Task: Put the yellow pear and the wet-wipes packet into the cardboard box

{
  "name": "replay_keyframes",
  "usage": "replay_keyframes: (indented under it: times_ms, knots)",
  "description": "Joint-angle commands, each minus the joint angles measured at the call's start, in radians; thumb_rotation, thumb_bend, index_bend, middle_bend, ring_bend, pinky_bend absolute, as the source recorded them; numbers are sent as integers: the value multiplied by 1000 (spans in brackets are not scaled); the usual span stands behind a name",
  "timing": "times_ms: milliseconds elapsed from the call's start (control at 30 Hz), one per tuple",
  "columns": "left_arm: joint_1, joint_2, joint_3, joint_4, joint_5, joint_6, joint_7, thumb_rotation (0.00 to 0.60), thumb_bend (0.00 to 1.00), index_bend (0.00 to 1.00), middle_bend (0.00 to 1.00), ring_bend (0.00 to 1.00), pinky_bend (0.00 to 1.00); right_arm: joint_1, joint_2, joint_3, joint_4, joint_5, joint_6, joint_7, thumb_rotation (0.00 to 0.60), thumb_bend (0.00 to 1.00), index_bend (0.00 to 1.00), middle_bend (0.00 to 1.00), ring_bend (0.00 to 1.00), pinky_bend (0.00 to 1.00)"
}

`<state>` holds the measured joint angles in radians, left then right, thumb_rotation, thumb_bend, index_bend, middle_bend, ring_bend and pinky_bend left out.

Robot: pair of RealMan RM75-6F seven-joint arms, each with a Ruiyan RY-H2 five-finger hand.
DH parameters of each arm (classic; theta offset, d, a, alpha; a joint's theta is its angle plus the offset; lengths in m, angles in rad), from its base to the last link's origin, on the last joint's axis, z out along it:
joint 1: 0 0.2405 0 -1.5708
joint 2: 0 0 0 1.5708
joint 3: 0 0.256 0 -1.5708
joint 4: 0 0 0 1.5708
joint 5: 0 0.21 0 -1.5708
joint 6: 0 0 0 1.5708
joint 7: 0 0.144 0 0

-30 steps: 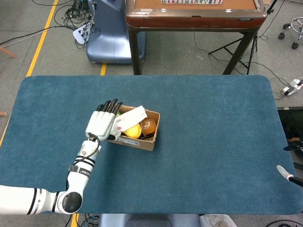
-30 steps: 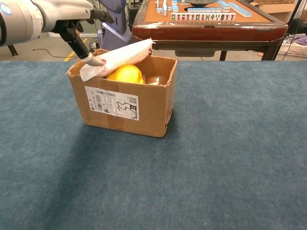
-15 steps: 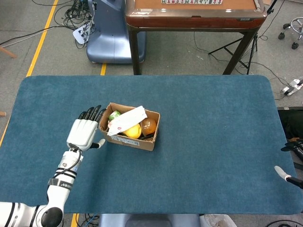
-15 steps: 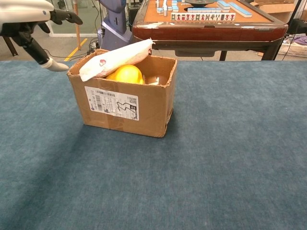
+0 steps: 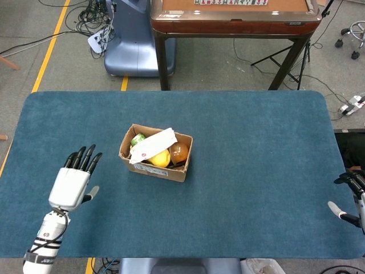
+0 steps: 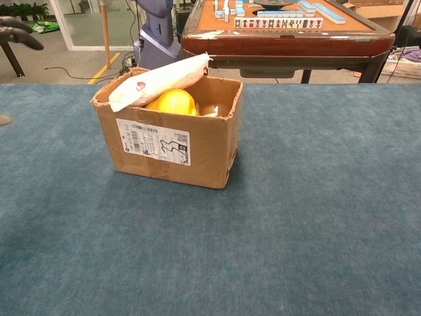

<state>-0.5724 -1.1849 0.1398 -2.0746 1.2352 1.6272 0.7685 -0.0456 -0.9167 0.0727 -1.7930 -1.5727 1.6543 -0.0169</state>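
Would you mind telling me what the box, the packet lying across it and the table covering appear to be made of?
Cardboard box: brown corrugated card, matte, with raw flap edges and a printed label. Wet-wipes packet: looks like soft white plastic film, slightly glossy and creased. Table covering: blue, matte, with a fuzzy nap, probably carpet or felt.

The counter (image 5: 256, 171) is covered in blue-teal carpet-like fabric with rounded corners. Behind it stands a mahjong table (image 6: 289, 29) with a glossy brown frame, dark legs and rows of tiles on top. The floor (image 5: 51, 68) is grey, marked by a yellow line (image 5: 48, 48). Tangled cables (image 5: 91, 20) lie beside a blue-grey machine base (image 5: 134, 48). Glass doors (image 6: 85, 20) show at the far left.
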Motion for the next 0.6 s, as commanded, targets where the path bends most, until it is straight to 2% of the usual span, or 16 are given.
replay_keyframes:
  times_ms: [33, 233, 500, 600]
  knots:
    - [63, 7, 46, 53, 50, 14, -42, 600, 201, 142, 0, 0, 138, -1, 8, 1, -18, 38, -21, -44, 600, 34, 431, 355, 229, 247]
    - [147, 4, 61, 133, 103, 24, -117, 600, 201, 167, 0, 0, 138, -10, 17, 10, -63, 115, -32, -159, 600, 33, 431, 355, 229, 246]
    - [269, 3, 65, 238, 161, 72, -246, 600, 201, 203, 0, 0, 138, 1, 19, 9, -81, 151, -69, -186, 600, 33, 431, 356, 230, 247]
    - [298, 8, 51, 267, 139, 58, -294, 600, 201, 210, 0, 0, 138, 7, 11, 10, -77, 157, -78, -197, 600, 33, 431, 356, 231, 246]
